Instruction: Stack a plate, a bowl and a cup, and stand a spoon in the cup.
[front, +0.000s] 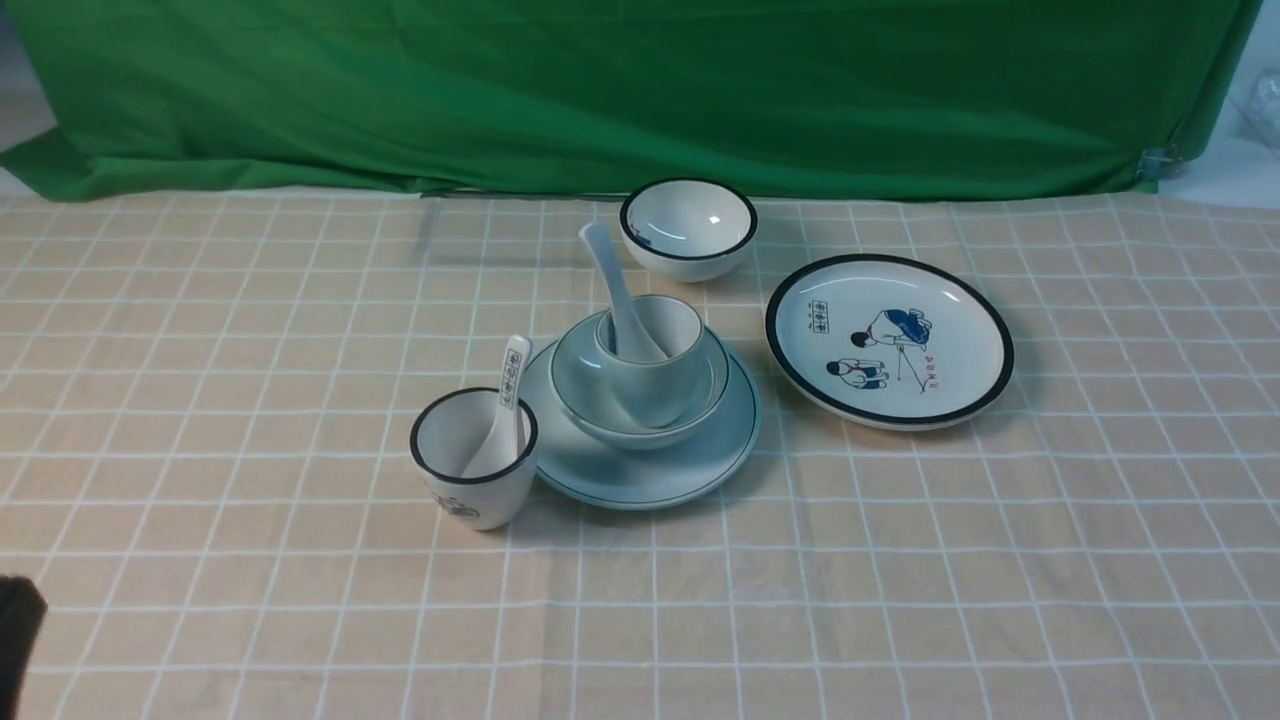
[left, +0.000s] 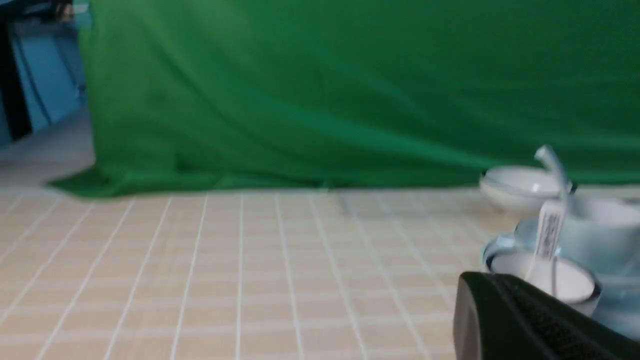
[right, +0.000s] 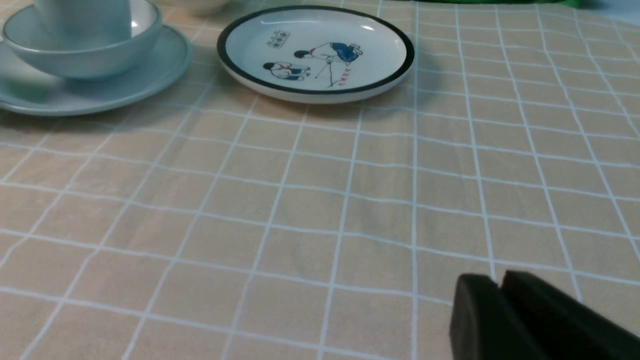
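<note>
The left end effector (left: 492, 276) is shut, with nothing held between its tips. The right end effector (right: 496, 280) is seen near the surface (front: 900, 580); how far it is open cannot be told, and nothing is seen held in it. Ahead of the left end effector and to its right, well apart from both end effectors, a plain pale blue-white round ceramic plate (front: 640, 490) is set on the surface. A matching wide bowl (front: 578, 385) is rested on it, a plain handleless cup (front: 655, 385) is seated in the bowl, and a plain ceramic soup spoon (front: 606, 262) is leaned in the cup, handle up. Nearer the left end effector, a white black-rimmed cup (front: 480, 495) is marked with a small dark print; from it a white spoon (front: 510, 380) is raised, its handle printed with dark characters too small to be read. Farther from the left end effector than the stack, a small white black-rimmed bowl (front: 690, 255) is placed. Ahead of the right end effector, a thick black-rimmed white plate (front: 960, 330) is decorated with cartoon figures, boxed dark characters and red characters, none clearly legible.
</note>
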